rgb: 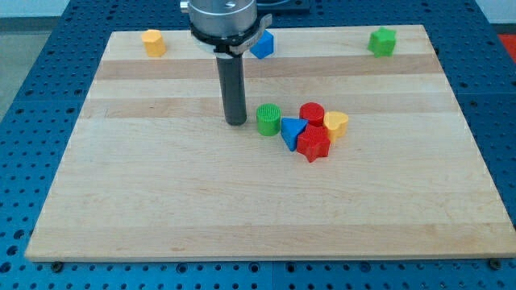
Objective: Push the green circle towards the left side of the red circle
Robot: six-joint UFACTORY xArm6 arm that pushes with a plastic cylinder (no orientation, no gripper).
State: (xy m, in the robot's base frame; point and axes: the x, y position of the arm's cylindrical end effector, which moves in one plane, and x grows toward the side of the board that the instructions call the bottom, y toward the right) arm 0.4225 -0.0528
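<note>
The green circle [268,118] stands near the board's middle. The red circle [312,113] is to its right, with a small gap between them that the blue triangle [292,132] partly fills from below. My tip [236,122] rests on the board just left of the green circle, a short gap away and not touching it. The rod rises straight up from the tip to the arm's head at the view's top.
A red star-like block [314,143] and a yellow heart [335,124] crowd the red circle's lower right. A yellow block [153,42] sits at top left, a blue block [262,44] at top centre, a green block [382,41] at top right. The wooden board [161,201] lies on a blue table.
</note>
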